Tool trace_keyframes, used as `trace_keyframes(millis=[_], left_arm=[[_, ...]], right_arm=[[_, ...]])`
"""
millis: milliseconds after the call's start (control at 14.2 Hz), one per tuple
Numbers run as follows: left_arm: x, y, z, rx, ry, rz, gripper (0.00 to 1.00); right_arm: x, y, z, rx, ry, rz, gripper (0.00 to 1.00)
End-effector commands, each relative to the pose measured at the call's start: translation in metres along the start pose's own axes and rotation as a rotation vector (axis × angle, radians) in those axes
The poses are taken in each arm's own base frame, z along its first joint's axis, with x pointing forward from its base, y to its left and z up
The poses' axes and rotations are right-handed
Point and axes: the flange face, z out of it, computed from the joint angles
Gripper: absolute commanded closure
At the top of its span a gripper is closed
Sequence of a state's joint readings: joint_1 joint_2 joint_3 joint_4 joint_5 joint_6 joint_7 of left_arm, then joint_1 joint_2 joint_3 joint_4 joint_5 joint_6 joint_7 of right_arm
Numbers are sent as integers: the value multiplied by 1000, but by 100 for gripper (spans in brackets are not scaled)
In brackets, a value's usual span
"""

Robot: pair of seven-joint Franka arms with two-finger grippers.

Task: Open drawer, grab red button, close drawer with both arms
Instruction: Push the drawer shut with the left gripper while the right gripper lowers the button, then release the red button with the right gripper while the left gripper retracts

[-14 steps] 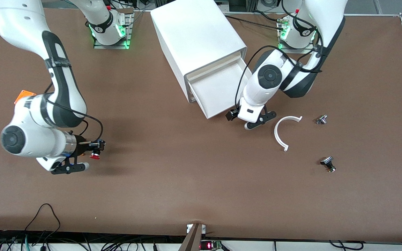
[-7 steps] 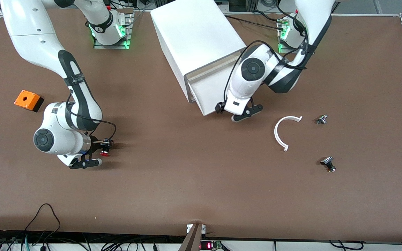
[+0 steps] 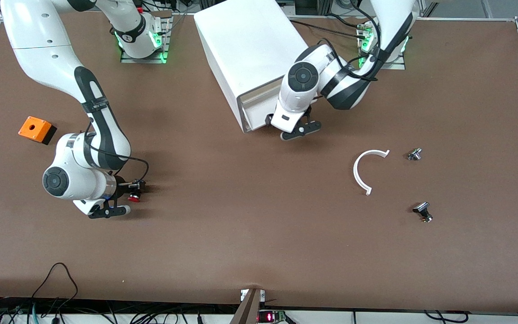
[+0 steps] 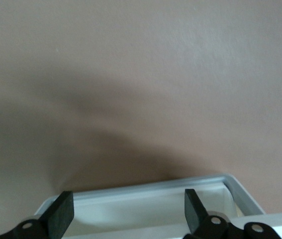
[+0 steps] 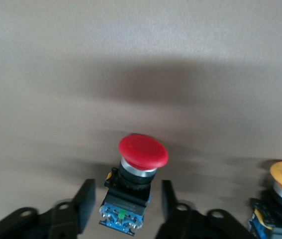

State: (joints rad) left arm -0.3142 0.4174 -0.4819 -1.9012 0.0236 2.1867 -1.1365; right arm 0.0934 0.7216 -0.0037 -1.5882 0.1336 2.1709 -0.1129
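drawer: we see the shallow white plastic tray drawer (image 3: pixel 259 118) pushed almost flush into the white box cabinet (image 3: pixel 250 54), far less exposed than a second ago.
left claw (image 4: pixel 126 211): spread wide, empty, at the drawer front.
right claw (image 5: pixel 126 204): fingers flank the red mushroom-cap button (image 5: pixel 141 152), which sits low over the brown bench (image 3: pixel 241 234); grip uncertain.
meaning: closing nearly done.

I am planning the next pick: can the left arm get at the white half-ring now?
Probably yes: the left gripper, open at the drawer front, holds nothing, and only bare table separates it from the half-ring.
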Motion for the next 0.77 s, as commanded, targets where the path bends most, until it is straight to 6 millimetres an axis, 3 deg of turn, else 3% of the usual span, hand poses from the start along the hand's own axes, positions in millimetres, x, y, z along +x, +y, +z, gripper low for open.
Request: trace_keyframes(millis=[0, 281, 704], left_arm=[[-16, 1, -2, 11, -10, 9, 2], [-39, 7, 2, 40, -37, 43, 2], [-58, 14, 9, 42, -74, 49, 2]], right_arm=[[1, -2, -37, 3, 36, -8, 0], [-5, 4, -101, -22, 106, -1, 0], [-35, -18, -212, -176, 141, -11, 0]])
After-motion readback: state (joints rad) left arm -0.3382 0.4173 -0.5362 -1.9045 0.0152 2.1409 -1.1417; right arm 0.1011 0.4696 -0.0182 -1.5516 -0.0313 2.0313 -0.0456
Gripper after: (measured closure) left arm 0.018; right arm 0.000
